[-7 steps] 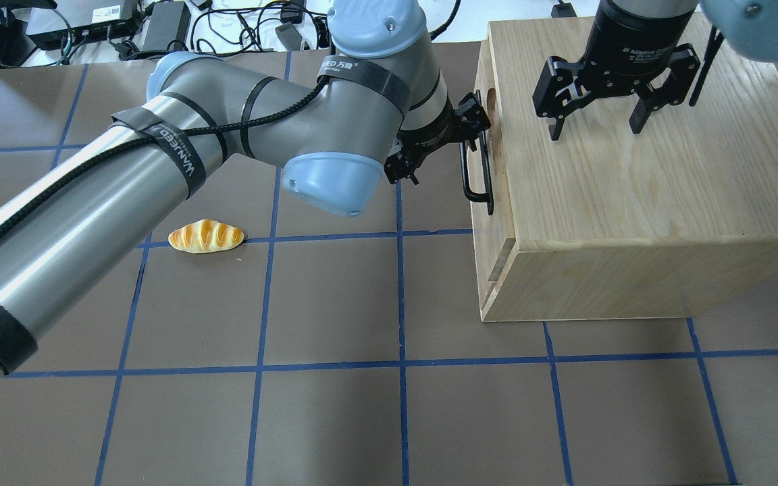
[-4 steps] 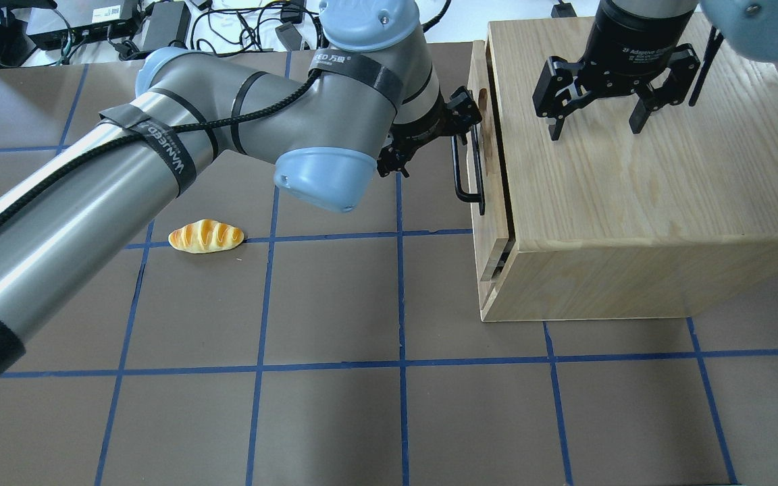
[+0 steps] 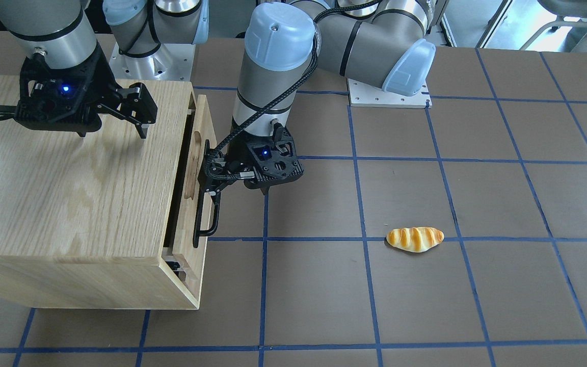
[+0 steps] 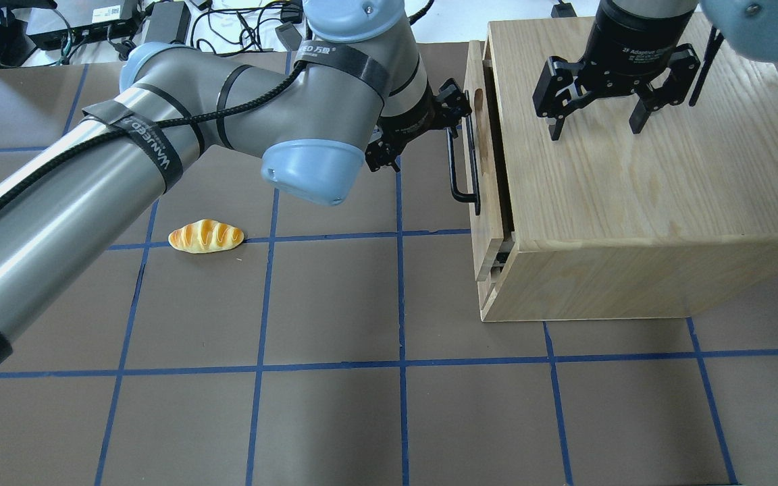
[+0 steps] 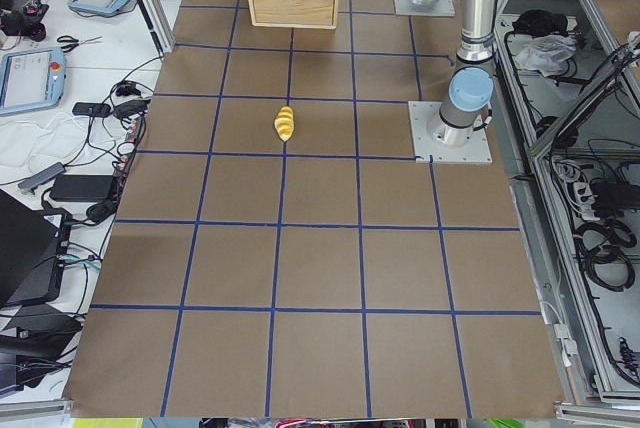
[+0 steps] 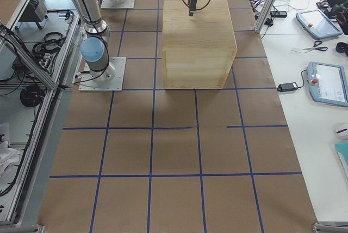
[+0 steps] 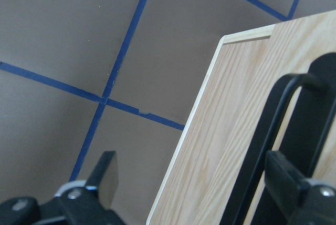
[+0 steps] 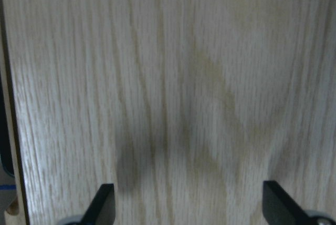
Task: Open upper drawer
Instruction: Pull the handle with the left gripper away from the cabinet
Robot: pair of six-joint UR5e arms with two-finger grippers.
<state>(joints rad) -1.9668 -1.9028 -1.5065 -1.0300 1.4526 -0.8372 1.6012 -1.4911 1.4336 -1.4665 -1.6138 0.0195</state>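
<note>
The upper drawer (image 4: 475, 202) is a light-oak panel with a long black bar handle (image 4: 461, 185) over an oval recess, and it stands pulled a short way out of the oak cabinet (image 4: 632, 202). A dark gap shows behind its front (image 3: 199, 148). My left gripper (image 4: 423, 138) is open, with one finger (image 7: 286, 183) hooked behind the handle (image 7: 273, 125) near its far end. My right gripper (image 4: 595, 128) is open, fingertips just above the cabinet top (image 8: 189, 104). In the front view the left gripper (image 3: 237, 186) is beside the handle (image 3: 207, 219).
A bread roll (image 4: 205, 236) lies on the brown mat left of the cabinet, right of it in the front view (image 3: 415, 238). Cables and power boxes (image 4: 92, 27) lie beyond the mat's far edge. The left arm's elbow (image 4: 308, 162) hangs over the mat.
My left gripper has moved left, away from the cabinet, drawing the handle and drawer front with it. The gap behind the drawer front has widened. The right gripper has not moved.
</note>
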